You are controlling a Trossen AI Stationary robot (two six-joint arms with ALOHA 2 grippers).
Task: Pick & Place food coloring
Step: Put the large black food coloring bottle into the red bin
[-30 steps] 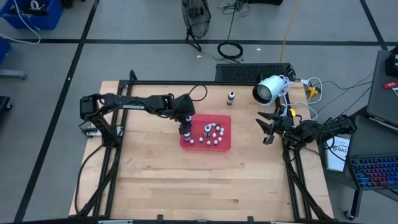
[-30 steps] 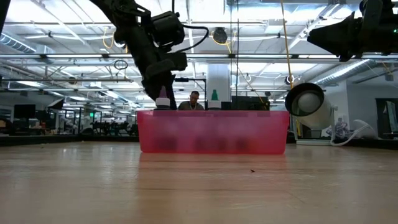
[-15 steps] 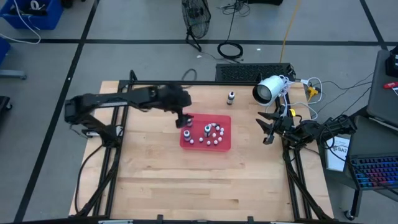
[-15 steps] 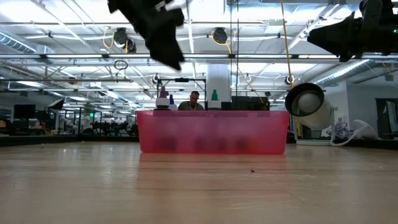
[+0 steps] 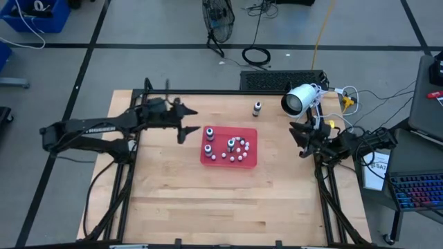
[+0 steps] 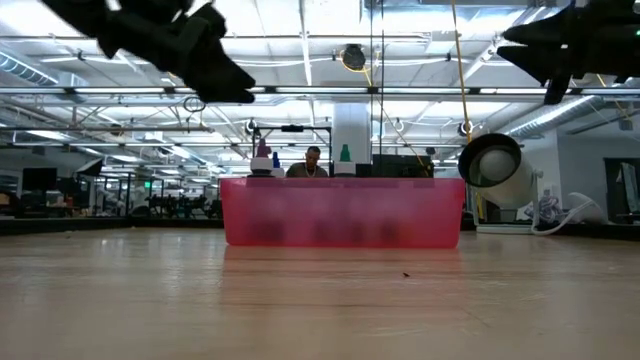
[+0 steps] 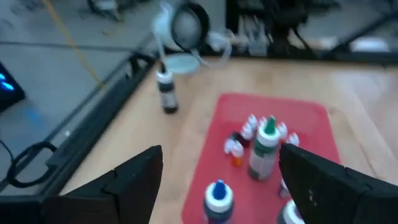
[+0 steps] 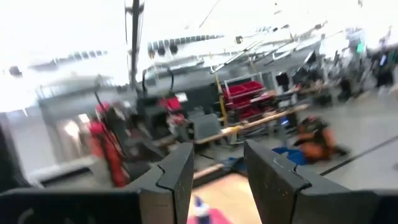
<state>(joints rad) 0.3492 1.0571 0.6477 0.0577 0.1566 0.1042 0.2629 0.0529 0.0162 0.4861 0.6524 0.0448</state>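
High view shows us the food coloring split in two places: three small bottles stand upright in the red tray (image 5: 250, 160) at the middle of the worktop (image 5: 208, 207), among tiny white-capped bottles (image 5: 237, 157), and one more bottle (image 5: 257, 108) stands alone on the bare wood beyond the tray, toward the far edge. In the left wrist view we pick out a green-topped bottle (image 7: 264, 149) and a blue-topped bottle (image 7: 217, 199) in the tray, and the lone one off it.

Our left hand (image 5: 188, 129) hangs just left of the tray, fingers spread wide and holding nothing. The remaining bottle lies to its right and farther off, beyond the tray's far right corner; its long axis is vertical, so we judge a grasp from above or from the side suits it. Our right hand (image 5: 299, 137) waits at the right edge, narrowly parted and empty; it looks nearer that bottle than the left.

The worktop is pale wood in a black frame. A white lamp (image 5: 299, 100) sits at its far right corner, with grey floor and cables around.
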